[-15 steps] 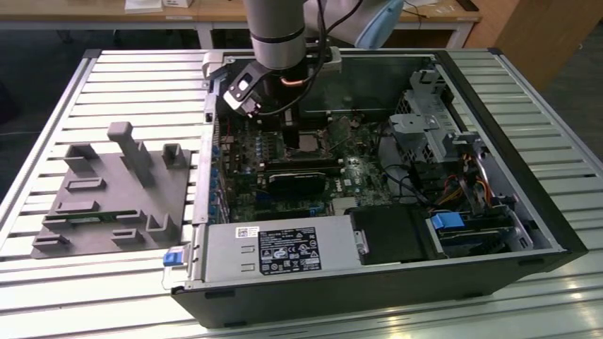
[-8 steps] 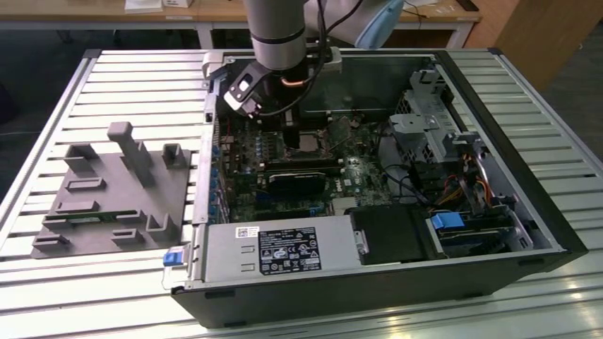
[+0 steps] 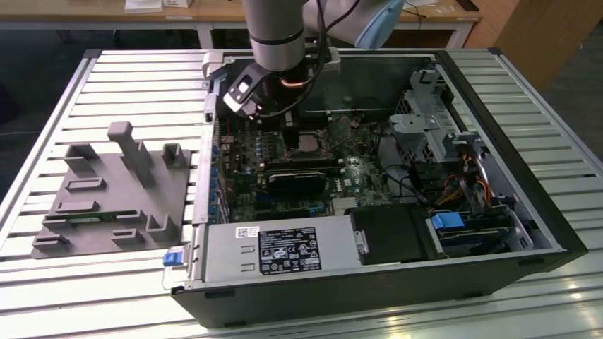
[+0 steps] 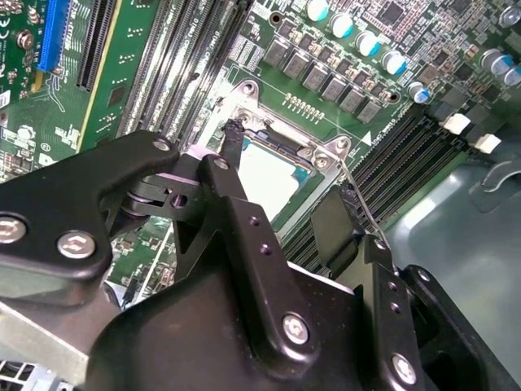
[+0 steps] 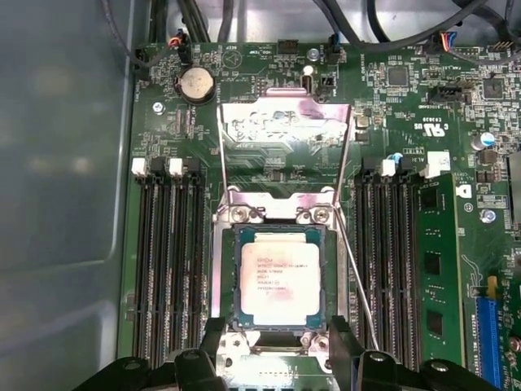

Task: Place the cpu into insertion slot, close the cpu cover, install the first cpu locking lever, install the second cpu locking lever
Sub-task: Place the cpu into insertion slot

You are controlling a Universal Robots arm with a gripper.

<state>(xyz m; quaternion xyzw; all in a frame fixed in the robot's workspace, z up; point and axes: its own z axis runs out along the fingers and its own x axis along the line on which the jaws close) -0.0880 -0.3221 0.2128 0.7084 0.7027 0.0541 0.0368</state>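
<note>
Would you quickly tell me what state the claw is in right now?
Claw: open, holding nothing, fingers either side of the cpu seated in the insertion slot.

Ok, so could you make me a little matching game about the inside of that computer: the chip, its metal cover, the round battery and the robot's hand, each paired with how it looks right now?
Things:
1. chip
2. metal cover
3. round battery
4. hand

States:
A. swung up, open, off the socket
B. open, straddling the socket
C. lying flat in the socket
D. silvery disc in a black ring on the green board

Pairs: 1-C, 2-A, 3-D, 4-B
</note>
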